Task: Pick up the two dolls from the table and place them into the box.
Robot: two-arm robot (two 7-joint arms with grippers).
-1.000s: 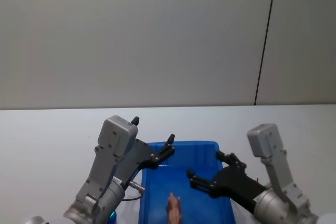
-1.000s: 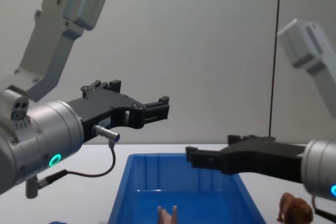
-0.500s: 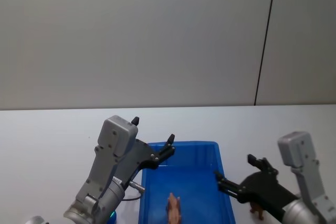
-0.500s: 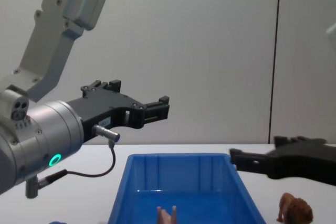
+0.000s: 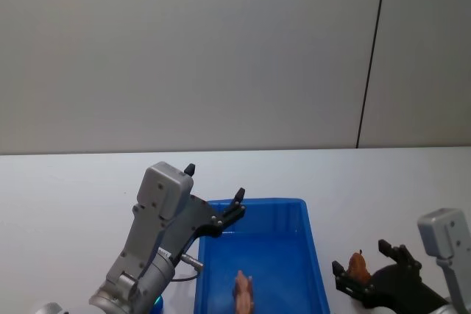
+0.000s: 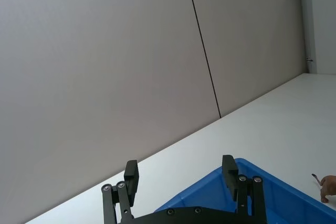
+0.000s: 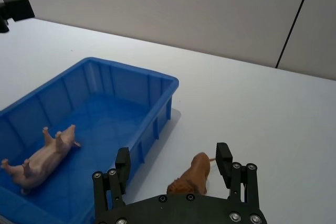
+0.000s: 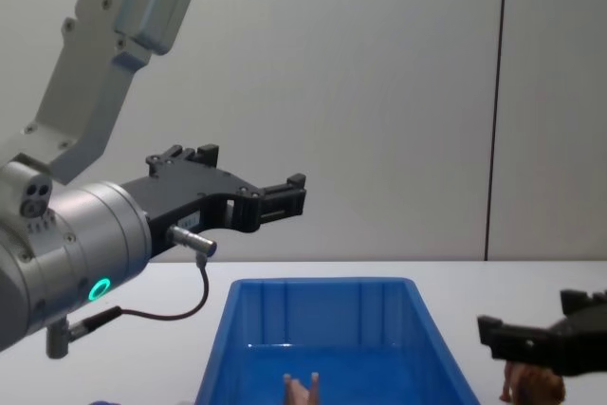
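Right wrist view: my right gripper [image 7: 173, 155] has its jaws apart, straddling the shaggy reddish-brown four-legged toy doll [image 7: 193, 174]. It stands on the plain white counter [image 7: 252, 108], just beside the large bright blue ribbed plastic box [image 7: 134, 69].
Pink doll: the pale pink toy animal [image 7: 44, 156] lies on its side on the box floor; that half looks done.
Left gripper: [image 6: 179, 167] jaws apart, empty, hovering over the box's far left corner.
Risk 1: brown doll sits nearer one finger, so closing could tip it or shove it aside.
Risk 2: box wall is close, so a low carry could clip the rim.
Hidden: doll's feet are behind my palm; can't tell fingertip height above the counter.
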